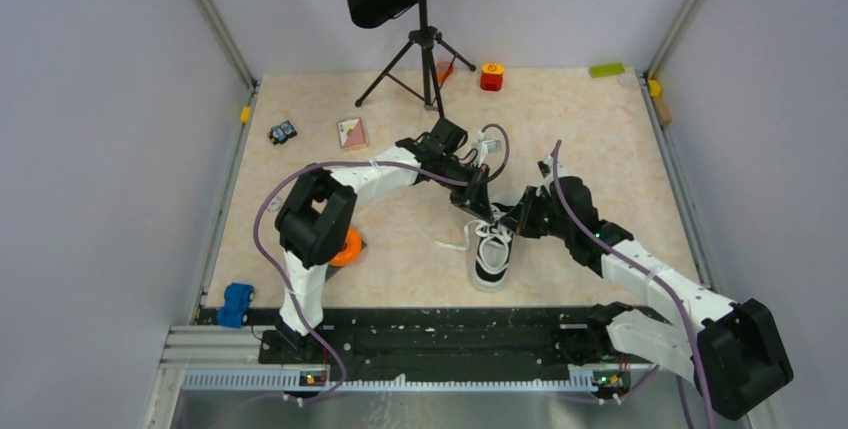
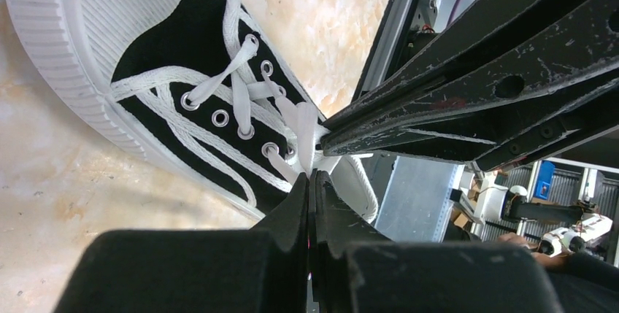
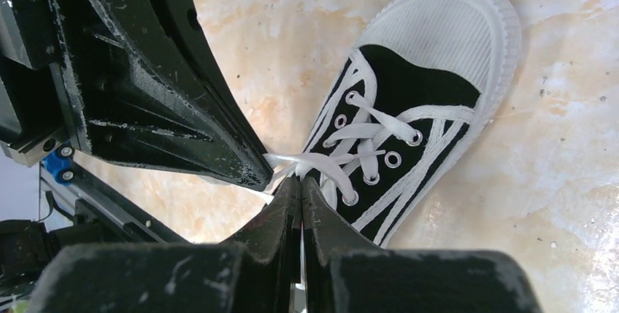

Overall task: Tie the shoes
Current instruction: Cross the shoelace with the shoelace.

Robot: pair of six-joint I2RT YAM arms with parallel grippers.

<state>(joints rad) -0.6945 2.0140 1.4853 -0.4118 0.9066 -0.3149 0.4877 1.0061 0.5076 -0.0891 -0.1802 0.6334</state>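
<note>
- Grey walls stand around a beige marbled counter (image 1: 600, 139), and a black music stand (image 1: 420, 9) is at the far side, well beyond the sneaker.
- The sneaker (image 1: 492, 257) sits sole down near the middle of the counter, with its white toe cap pointing to the arm bases.
- Its white laces (image 2: 241, 98) cross through the eyelets. The free strands gather at the ankle end of the sneaker, and one trails on the counter just to its left.
- I judge the sneaker light and easy to push, the canvas soft, and the laces limp and a little slippery. The best hold is on the free strands close above the top eyelets.
- The left hand (image 2: 312, 176) is clenched and pinches a strand there.
- The right hand (image 3: 298, 182) is clenched on a strand at the same place, its tip very close to the other.
- Both arms reach forward and bend downward, meeting over the sneaker's ankle end.
- An orange ring (image 1: 347, 246) lies to the left of the sneaker.
</note>
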